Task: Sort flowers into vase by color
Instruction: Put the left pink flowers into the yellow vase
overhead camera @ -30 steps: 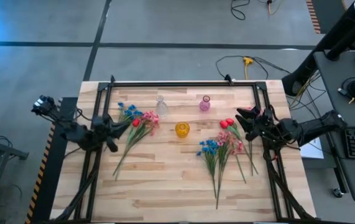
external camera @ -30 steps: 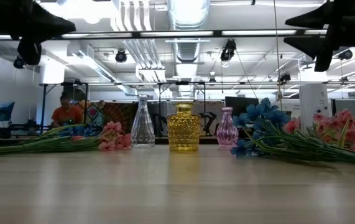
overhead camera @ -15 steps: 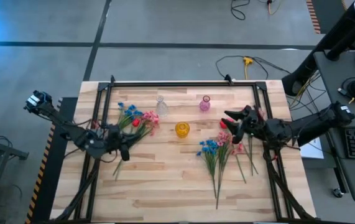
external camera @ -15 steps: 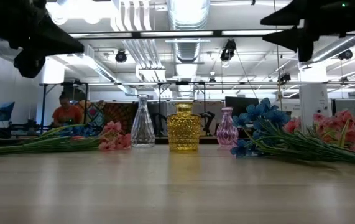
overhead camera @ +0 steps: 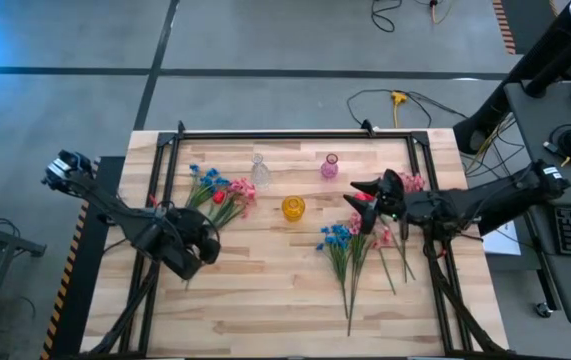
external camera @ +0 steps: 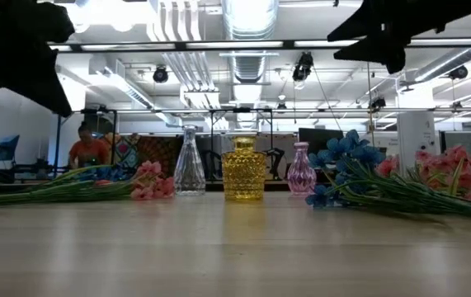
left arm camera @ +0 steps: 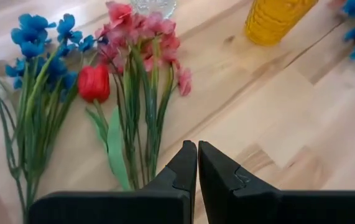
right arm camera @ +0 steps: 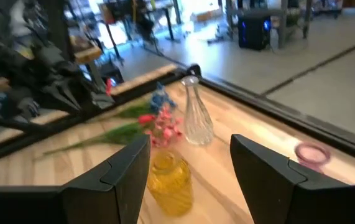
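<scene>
High view: two bunches of flowers are laid flat on the wooden surface (overhead camera: 265,300). The left bunch (overhead camera: 215,200) sits at about 10 o'clock from the yellow vase (overhead camera: 293,208), the right bunch (overhead camera: 357,245) at about 4 o'clock. A clear vase (overhead camera: 259,171) and a pink vase (overhead camera: 330,166) are stood behind the yellow one. The left gripper (overhead camera: 205,243) is over the left bunch's stems, the right gripper (overhead camera: 357,193) over the right bunch's blossoms.

Low view: all three vases are seen upright and empty, flowers lying on both sides.

Left wrist view: the left gripper (left arm camera: 197,163) is pinched fully closed with nothing in it, above the stems; a red bud (left arm camera: 94,83) is seen among the blooms.

Right wrist view: the right gripper (right arm camera: 189,163) is half open, nothing held.
</scene>
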You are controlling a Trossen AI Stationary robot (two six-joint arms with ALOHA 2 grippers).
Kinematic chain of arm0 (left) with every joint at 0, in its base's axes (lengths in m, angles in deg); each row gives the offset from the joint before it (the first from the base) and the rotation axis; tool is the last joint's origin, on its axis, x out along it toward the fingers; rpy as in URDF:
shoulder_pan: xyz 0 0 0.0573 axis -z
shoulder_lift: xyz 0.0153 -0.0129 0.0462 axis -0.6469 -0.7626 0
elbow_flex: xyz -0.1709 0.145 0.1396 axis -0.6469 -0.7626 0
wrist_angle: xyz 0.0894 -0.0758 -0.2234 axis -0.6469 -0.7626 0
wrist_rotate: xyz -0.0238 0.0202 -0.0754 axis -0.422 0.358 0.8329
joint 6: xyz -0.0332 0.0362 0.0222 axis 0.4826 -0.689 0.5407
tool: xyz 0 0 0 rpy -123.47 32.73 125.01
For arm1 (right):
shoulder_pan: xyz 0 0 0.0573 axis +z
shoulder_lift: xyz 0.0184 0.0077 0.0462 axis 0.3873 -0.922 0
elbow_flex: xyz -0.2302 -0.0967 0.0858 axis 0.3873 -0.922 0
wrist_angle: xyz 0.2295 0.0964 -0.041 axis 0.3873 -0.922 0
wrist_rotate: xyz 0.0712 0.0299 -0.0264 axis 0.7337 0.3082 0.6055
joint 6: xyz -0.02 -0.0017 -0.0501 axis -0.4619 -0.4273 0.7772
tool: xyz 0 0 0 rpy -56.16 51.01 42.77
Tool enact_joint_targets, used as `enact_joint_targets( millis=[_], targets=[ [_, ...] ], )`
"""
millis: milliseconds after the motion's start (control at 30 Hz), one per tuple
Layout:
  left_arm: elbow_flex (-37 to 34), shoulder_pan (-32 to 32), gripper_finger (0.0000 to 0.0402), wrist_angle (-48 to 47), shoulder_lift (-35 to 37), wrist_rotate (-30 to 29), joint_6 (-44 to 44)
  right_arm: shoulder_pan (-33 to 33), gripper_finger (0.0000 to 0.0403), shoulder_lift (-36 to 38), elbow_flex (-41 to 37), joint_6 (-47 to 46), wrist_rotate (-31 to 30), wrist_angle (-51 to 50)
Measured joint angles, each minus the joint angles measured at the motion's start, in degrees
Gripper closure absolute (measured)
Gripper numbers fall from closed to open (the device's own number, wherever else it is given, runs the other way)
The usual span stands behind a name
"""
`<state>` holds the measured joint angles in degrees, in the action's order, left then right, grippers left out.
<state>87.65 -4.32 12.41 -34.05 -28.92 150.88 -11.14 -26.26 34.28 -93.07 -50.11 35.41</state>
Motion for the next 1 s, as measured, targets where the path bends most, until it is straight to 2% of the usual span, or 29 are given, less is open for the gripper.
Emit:
enact_joint_targets(
  millis=[133, 300, 467, 767, 1000],
  targets=[
    [2.0, -0.4, 0.0401, -0.1, -2.4, 0.6, -5.3, -0.6, 0.0188, 0.1, 1.8, -1.6, 0.0, -3.8],
    [2.9, -2.7, 0.0401, 4.4, -2.3, 10.3, -18.8, -0.9, 0.0188, 0.1, 2.0, -1.3, 0.0, -4.0],
    [0.1, -7.4, 0.0401, 11.8, 0.3, 17.3, -32.3, -1.2, 0.0188, 0.0, 1.9, -1.1, 0.0, -4.0],
    [-2.7, -21.7, 0.0392, 13.5, 0.3, 17.8, -34.1, -1.2, 0.0188, -0.7, 1.9, -1.2, 0.0, -4.2],
    [-1.0, -25.5, 0.0312, 13.5, -4.3, 17.8, -36.3, -1.2, 0.0188, -0.7, 1.9, -1.2, 0.0, -4.3]
  ],
)
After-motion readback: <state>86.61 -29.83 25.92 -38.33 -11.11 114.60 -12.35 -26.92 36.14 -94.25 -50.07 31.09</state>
